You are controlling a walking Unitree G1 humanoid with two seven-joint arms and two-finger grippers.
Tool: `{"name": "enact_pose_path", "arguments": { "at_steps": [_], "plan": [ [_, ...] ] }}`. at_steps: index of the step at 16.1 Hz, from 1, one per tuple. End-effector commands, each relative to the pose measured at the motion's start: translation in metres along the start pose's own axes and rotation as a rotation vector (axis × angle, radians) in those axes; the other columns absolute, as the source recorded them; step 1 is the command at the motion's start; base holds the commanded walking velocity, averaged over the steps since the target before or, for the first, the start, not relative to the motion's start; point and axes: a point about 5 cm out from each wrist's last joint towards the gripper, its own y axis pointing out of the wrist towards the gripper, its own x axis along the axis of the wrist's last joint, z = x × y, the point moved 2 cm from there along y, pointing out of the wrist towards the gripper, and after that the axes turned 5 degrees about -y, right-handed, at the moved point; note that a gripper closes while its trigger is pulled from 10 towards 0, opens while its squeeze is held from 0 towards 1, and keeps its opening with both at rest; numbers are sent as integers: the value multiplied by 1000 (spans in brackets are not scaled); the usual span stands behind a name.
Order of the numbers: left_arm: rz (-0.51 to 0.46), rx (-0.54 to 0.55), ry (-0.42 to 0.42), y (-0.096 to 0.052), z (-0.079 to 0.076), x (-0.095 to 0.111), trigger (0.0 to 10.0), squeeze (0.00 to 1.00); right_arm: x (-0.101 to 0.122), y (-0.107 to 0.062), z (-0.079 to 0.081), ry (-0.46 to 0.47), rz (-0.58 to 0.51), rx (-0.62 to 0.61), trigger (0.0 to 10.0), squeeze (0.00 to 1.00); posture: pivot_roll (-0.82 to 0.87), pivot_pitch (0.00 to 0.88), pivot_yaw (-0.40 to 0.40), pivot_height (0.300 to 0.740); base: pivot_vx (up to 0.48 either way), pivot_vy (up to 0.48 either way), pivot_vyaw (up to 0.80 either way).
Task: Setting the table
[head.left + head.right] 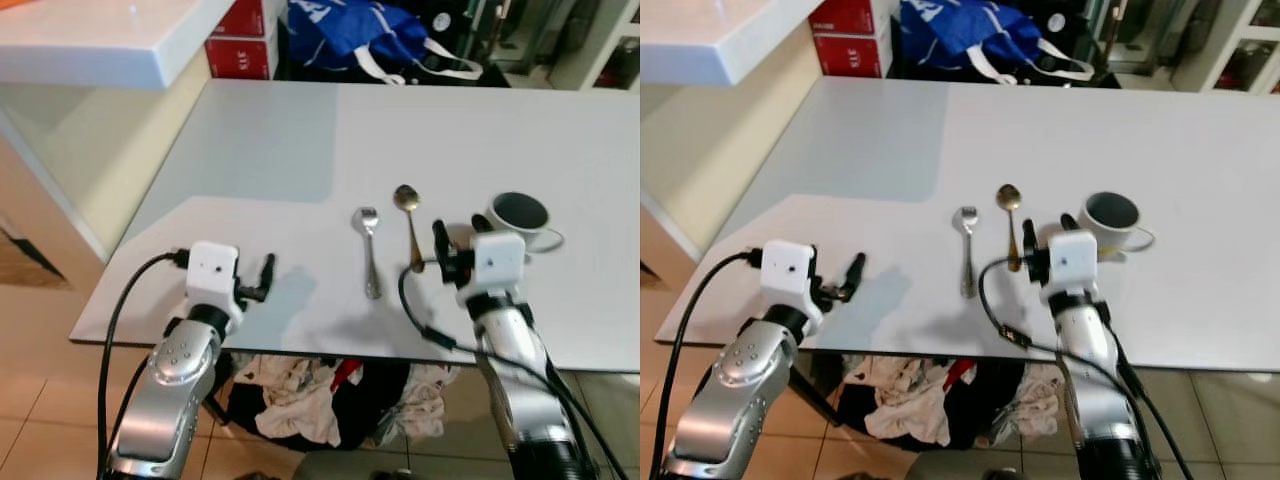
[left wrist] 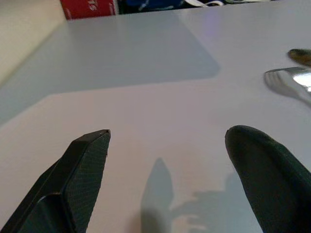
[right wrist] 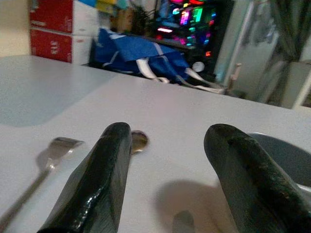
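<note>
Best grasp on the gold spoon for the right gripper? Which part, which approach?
Probably the handle's mid-length, coming straight down from above. The gold spoon lies flat on the table, bowl far, handle pointing back toward the robot, so set the fingers across the thin handle. The right gripper is open, right beside the handle's near end. The fork and cup lie apart from it.

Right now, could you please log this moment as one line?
left hand: open, empty | right hand: open, between gold spoon and dark-lined white cup | silver fork: untouched
</note>
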Motion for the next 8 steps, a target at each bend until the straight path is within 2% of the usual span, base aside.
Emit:
{"name": "enact_pose_path", "arguments": {
  "at_steps": [1,3,5,8],
  "plan": [
    [-13,5,17,1,-3,-3,10000,0,1,-5,-5,-7,-11,-28,10000,0,-130,0,62,731,0,0,0],
    [-27,4,-9,2,-4,-5,10000,0,-4,-13,-8,-26,-8,-39,10000,0,-132,0,64,731,0,0,0],
    [-33,30,-54,3,1,-2,10000,0,-18,-33,-22,-18,54,-94,10000,0,-127,0,67,731,0,0,0],
    [-54,15,-112,0,-1,3,10000,0,-27,-50,-23,-10,103,-114,10000,0,-123,0,78,731,0,0,0]
  ]
}}
